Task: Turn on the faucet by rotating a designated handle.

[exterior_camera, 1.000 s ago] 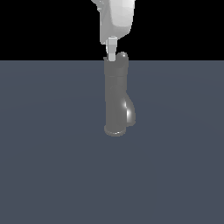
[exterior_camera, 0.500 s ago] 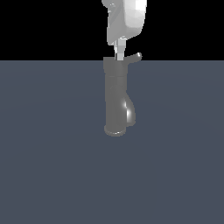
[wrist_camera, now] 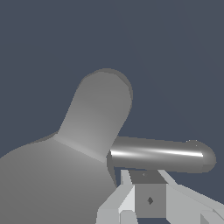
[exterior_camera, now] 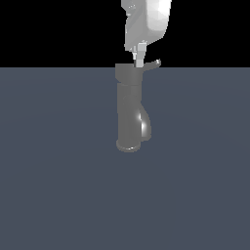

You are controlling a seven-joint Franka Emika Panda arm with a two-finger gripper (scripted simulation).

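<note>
I see the faucet [exterior_camera: 130, 110] standing upright on the flat grey floor [exterior_camera: 58, 195], near the centre of the exterior view. Its round flared base [exterior_camera: 129, 145] rests on that surface. The glossy spout [exterior_camera: 145, 126] bulges from the lower body toward 3 o'clock in the exterior view.

The handle [exterior_camera: 152, 64] projects from the wider top cap [exterior_camera: 128, 73] toward 3 o'clock in the exterior view, its tip turned slightly upward. In the wrist view the handle [wrist_camera: 159, 155] appears as a broad matte grey lobe, rounded at the free end.

The gripper [exterior_camera: 140, 62] hangs from 12 o'clock above the cap, with the white arm [exterior_camera: 146, 22] above it. One finger [exterior_camera: 140, 54] reaches down to the cap's top edge, just beside the root of the handle. In the wrist view the gripper [wrist_camera: 146, 199] sits close against the cap; whether they touch I cannot tell. I cannot tell whether the fingers are apart or together.
</note>
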